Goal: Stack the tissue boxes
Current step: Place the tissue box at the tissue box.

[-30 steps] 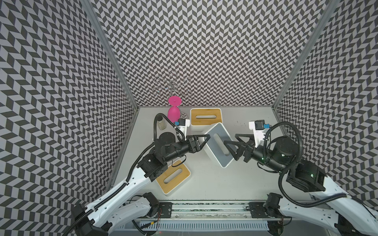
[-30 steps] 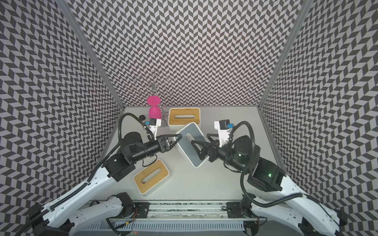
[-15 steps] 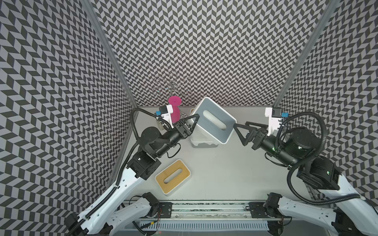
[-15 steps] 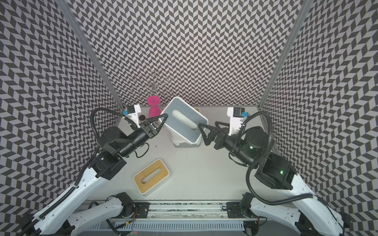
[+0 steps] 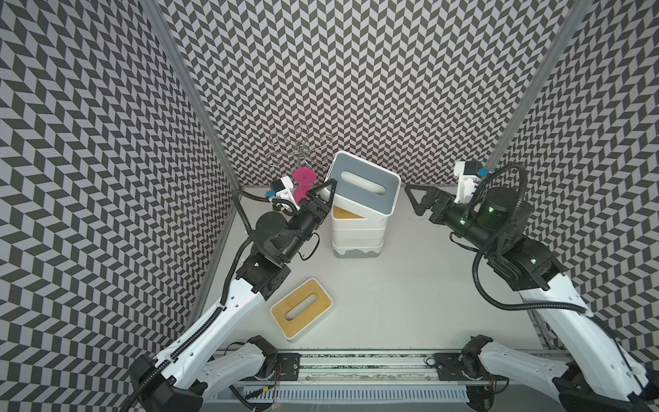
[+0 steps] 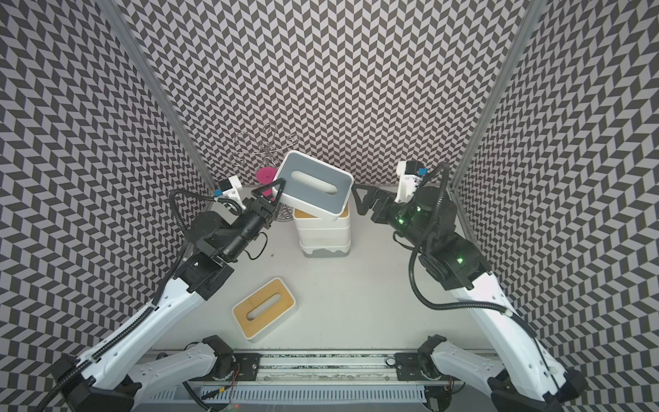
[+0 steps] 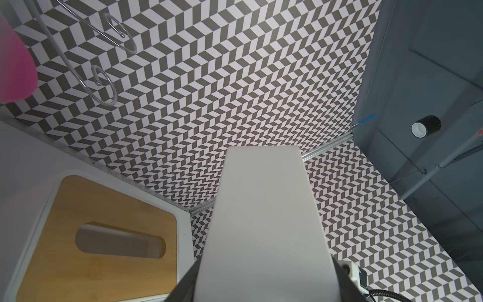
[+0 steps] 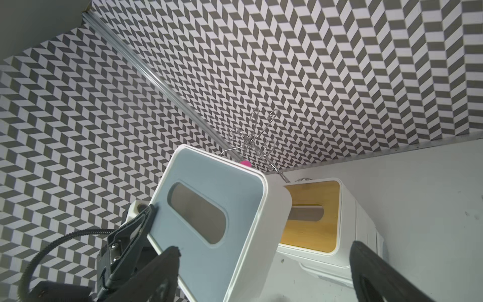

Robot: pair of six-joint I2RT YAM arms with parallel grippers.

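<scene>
The left pincer [image 5: 326, 192] clamps the rim of a smooth grey-lidded box [image 5: 360, 201], tilted over the rounded white stack [image 5: 358, 235]; the right pincer [image 5: 413, 199] gapes wide, empty.

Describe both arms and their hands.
The left arm and right arm have white lower links, black upper joints and black ribbed cables. The left hand and right hand have black triangular frame fingers and a white camera with a blue tab. Green lights dot the right arm.
</scene>
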